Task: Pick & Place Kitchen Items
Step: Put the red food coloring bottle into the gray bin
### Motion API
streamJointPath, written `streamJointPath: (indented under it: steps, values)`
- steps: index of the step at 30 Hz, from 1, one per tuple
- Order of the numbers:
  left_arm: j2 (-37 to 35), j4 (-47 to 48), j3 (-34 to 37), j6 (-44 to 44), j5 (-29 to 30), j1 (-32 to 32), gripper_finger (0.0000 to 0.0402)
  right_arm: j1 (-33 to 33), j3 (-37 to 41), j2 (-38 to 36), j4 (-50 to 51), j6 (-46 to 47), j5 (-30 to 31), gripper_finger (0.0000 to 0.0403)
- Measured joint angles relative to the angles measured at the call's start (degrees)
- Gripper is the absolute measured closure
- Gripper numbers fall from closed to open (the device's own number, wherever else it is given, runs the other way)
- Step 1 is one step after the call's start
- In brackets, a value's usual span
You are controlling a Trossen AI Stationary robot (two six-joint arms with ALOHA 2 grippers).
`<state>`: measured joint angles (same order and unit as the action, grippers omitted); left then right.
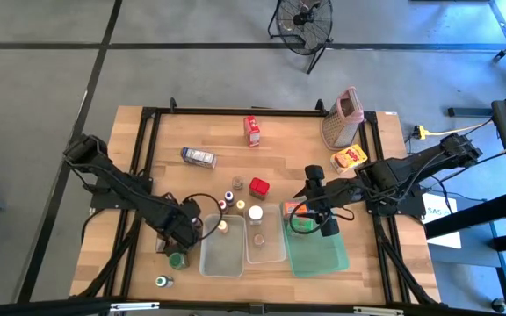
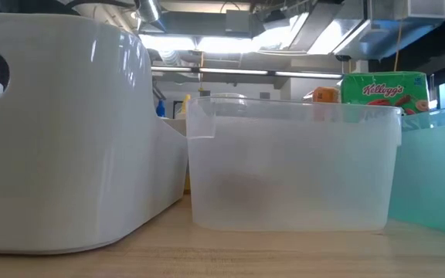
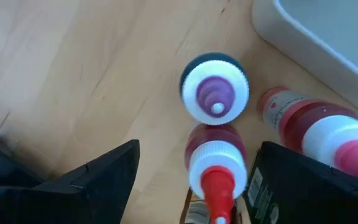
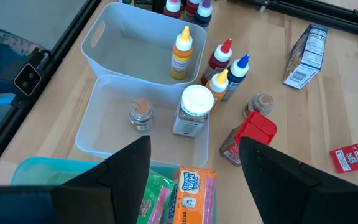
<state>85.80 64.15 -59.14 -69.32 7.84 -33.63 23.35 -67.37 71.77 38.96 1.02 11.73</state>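
Observation:
My left gripper (image 1: 183, 230) points straight down, open, just left of the white tub (image 1: 222, 250). A small bottle with a red tip (image 3: 215, 168) stands upright between its fingers, which stay apart from it. A purple-tipped bottle (image 3: 216, 90) and a pink-capped one (image 3: 316, 130) are close by. My right gripper (image 4: 194, 180) hangs open above the far left corner of the green tray (image 1: 323, 254). An orange carton (image 4: 191, 196) and a green carton (image 4: 157, 199) lie in the tray below it.
A yellow bottle (image 4: 181, 53) stands in the white tub. A cork-lidded jar (image 4: 140, 114) and a white-capped jar (image 4: 194, 112) are in the clear tub (image 1: 264, 237). More bottles (image 4: 229, 68), a red-lidded jar (image 4: 250, 134), cartons (image 1: 198, 157) and a grater (image 1: 341, 118) stand farther back.

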Motion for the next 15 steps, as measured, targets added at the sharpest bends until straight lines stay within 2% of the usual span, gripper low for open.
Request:
streamJointPath:
  steps: [6,15]
  values:
    - [-0.3,-4.9,4.5,-0.5,-3.5,0.0,0.0071,0.0,0.0,0.0,0.0,0.0,0.0,0.0155]
    - [-1.0,-5.6,5.1,1.0,-2.9,0.9,0.0071,0.0,0.0,0.0,-0.4,0.0,0.0,0.0155]
